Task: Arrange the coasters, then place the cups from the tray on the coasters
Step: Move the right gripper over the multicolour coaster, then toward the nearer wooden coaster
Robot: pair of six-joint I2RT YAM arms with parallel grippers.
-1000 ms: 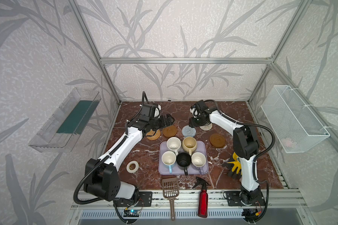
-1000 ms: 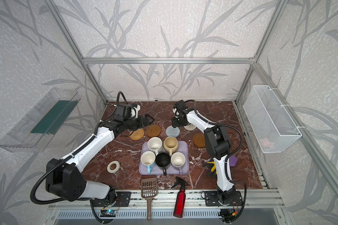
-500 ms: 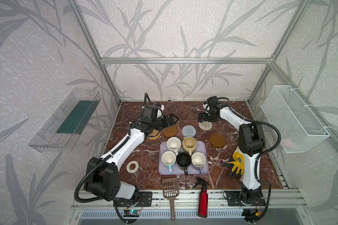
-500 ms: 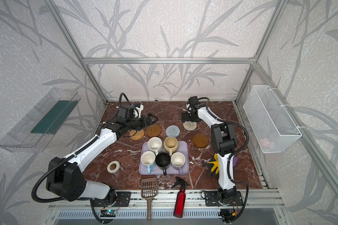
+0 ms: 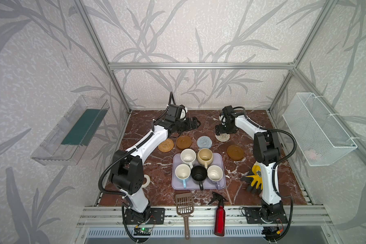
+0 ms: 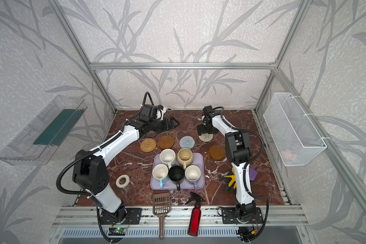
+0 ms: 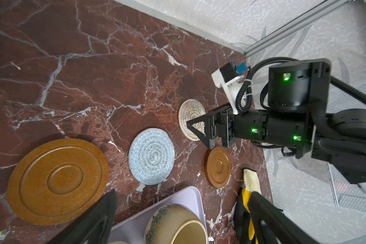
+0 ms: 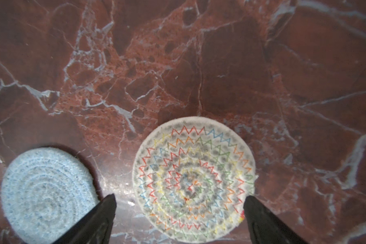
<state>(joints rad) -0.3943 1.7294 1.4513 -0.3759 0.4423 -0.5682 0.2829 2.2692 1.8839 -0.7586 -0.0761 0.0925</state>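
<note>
Five coasters lie behind the tray (image 5: pixel 222 162): golden rattan (image 5: pixel 166 145), amber (image 5: pixel 183 142), light-blue rope (image 5: pixel 204 142), cream rope (image 5: pixel 222 137) and a second amber one (image 5: pixel 235 152) to the right. On the tray stand the cups: white (image 5: pixel 188 156), beige-yellow (image 5: pixel 205 156), light blue (image 5: pixel 182 172), black (image 5: pixel 199 173) and lavender (image 5: pixel 215 173). My right gripper (image 8: pixel 180 200) hangs open just above the cream coaster (image 8: pixel 193 169), fingers astride it, holding nothing. Behind the amber coaster my left gripper (image 5: pixel 195 123) is raised, open and empty.
A white tape roll (image 6: pixel 122 181) lies at the front left. A brown slotted scoop (image 5: pixel 184 203) and a red spray bottle (image 5: pixel 219 217) lie at the front edge. Yellow-black gloves (image 5: pixel 255 179) sit by the right arm's base. A wire basket (image 5: pixel 317 128) hangs on the right wall.
My right gripper opened wider and shifted from beside the light-blue coaster to over the cream one. My left gripper moved a little right and back. The coasters stayed put.
</note>
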